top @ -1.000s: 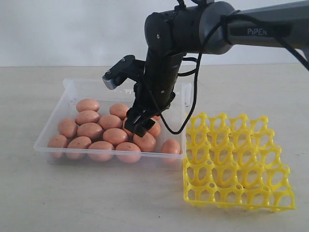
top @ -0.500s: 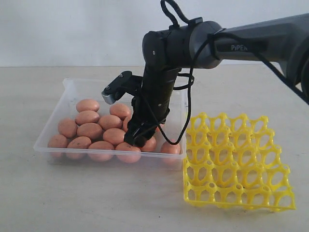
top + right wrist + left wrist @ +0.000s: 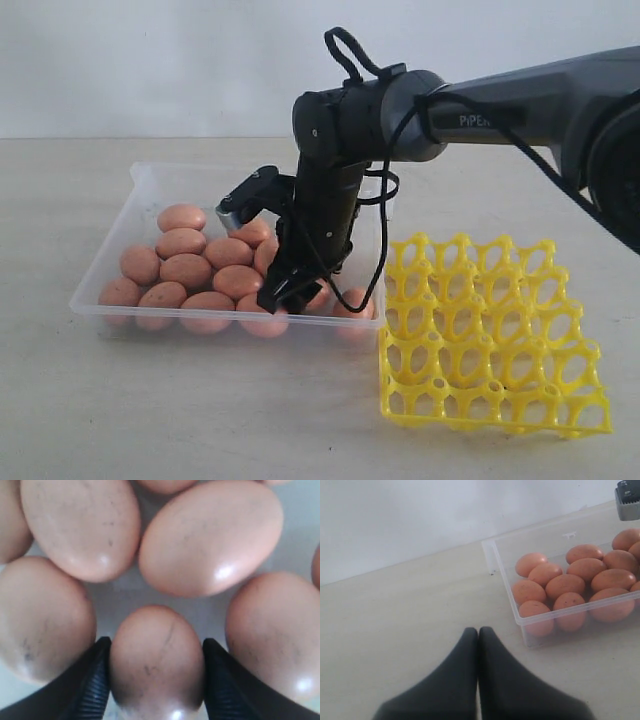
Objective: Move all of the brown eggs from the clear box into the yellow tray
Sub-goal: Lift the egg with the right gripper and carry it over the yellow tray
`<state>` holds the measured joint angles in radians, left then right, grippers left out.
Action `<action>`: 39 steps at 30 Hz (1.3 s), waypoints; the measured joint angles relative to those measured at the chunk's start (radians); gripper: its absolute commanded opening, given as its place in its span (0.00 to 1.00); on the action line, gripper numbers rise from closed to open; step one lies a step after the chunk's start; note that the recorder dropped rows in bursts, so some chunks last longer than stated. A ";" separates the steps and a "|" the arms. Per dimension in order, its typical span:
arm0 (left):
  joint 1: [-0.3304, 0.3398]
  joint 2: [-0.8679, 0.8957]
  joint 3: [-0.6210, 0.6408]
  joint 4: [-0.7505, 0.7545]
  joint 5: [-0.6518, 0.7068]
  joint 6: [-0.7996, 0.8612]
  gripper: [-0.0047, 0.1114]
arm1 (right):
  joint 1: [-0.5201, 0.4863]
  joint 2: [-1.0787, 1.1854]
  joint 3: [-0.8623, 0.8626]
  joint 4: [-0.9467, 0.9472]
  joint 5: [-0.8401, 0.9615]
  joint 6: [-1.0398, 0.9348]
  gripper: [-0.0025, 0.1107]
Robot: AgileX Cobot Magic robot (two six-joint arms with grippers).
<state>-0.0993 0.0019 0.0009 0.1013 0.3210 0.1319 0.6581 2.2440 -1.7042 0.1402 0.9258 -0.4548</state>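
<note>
My right gripper [image 3: 287, 293] is down inside the clear box [image 3: 190, 185], near the wall that faces the yellow tray [image 3: 500, 424]. Its jaws are narrowed around 1 target egg [image 3: 157, 660], with the ribbed pads [image 3: 97, 680] against both flanks as far as I can see. The egg lies on the box floor, not raised. My left gripper [image 3: 478, 632] is pressed shut on nothing, over the table [image 3: 200, 400] outside the box, off the end farthest from the tray.

The other brown eggs [image 3: 185, 270] all sit in the box, packed close. The tray stands just beside the box and every cup I can see is empty, so I judge this to be the 1st pick.

What worries me:
- The shell is smooth and oval. If my pads sit off its widest part, squeezing could squirt it out.
- Too hard a squeeze could crack it.
- 2 neighbours, 1 [image 3: 45, 615] on each side [image 3: 272, 630], lie right against the backs of my pads. Lifting could drag or roll them into each other.
- The box wall stands between here and the tray. A low carry could knock the egg on the rim.
- My cable [image 3: 385, 255] hangs in a loop just short of that wall and could catch on the tray's posts.
</note>
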 measured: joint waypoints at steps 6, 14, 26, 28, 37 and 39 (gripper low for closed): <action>0.000 0.000 0.000 0.000 0.000 0.000 0.00 | 0.000 -0.088 0.026 0.002 0.026 0.147 0.02; 0.000 0.000 0.000 0.000 0.000 0.000 0.00 | 0.000 -0.623 0.720 0.064 -0.841 0.362 0.02; 0.000 0.000 0.000 0.000 0.000 0.000 0.00 | -0.579 -0.589 0.787 -1.448 -1.809 1.765 0.02; 0.000 0.000 0.000 0.000 0.000 0.000 0.00 | -0.613 -0.527 0.749 -1.508 -1.935 1.811 0.02; 0.000 0.000 0.000 0.000 0.000 0.000 0.00 | -0.656 -0.378 0.733 -1.774 -2.128 1.862 0.02; 0.000 0.000 0.000 0.000 0.000 0.000 0.00 | -0.656 -0.358 0.733 -1.786 -2.130 1.862 0.02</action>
<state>-0.0993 0.0019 0.0009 0.1013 0.3210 0.1319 0.0020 1.8862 -0.9708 -1.6463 -1.2041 1.4073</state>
